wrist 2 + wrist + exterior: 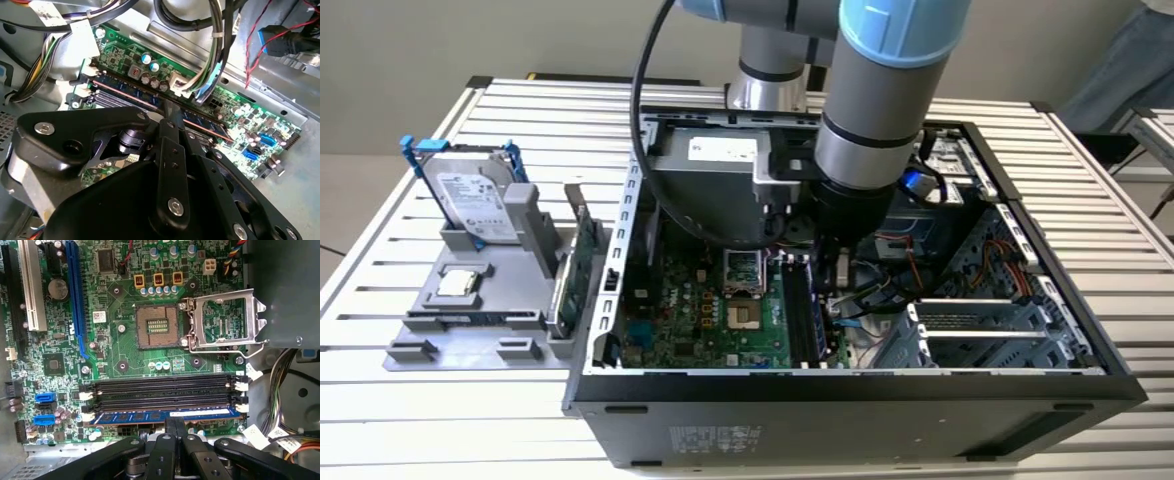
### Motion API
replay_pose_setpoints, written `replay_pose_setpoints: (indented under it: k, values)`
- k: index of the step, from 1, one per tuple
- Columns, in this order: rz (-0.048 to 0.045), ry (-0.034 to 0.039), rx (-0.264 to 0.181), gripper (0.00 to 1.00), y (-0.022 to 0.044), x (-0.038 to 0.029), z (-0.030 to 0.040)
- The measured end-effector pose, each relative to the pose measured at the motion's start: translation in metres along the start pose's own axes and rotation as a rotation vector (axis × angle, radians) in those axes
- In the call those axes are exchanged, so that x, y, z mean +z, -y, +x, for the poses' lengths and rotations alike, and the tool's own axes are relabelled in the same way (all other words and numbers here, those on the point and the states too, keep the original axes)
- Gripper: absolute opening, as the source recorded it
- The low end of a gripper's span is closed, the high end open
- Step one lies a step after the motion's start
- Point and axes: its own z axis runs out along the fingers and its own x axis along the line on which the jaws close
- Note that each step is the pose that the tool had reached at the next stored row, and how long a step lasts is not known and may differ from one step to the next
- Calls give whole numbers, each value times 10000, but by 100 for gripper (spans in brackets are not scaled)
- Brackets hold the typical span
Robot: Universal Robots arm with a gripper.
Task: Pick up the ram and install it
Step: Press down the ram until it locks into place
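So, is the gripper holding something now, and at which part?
The gripper stands over the ram, which sits in a motherboard slot, at the middle of its upper edge. Whether it grips it cannot be told.

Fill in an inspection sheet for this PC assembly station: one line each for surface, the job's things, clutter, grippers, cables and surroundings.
Surface: slatted metal table carrying an open computer case and a grey parts holder.
Job's things: the ram lies along the memory slot nearest the gripper on the motherboard; the other memory slots look empty.
Clutter: hard drive in a blue frame and a green expansion card stand in the holder.
Grippers: the gripper is directly over the ram, fingers together at its edge.
Cables: wire bundles lie beside the slots; a black cable runs down the arm.
Surroundings: pale wall behind; a trouser leg at the exterior view's right.
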Motion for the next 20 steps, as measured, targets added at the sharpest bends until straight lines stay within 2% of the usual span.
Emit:
replay_pose_setpoints:
  k: [12,20]
  values:
    - [-38,-11,-18,0,-21,135,-16]
    - [-43,-7,-21,0,-22,142,-17]
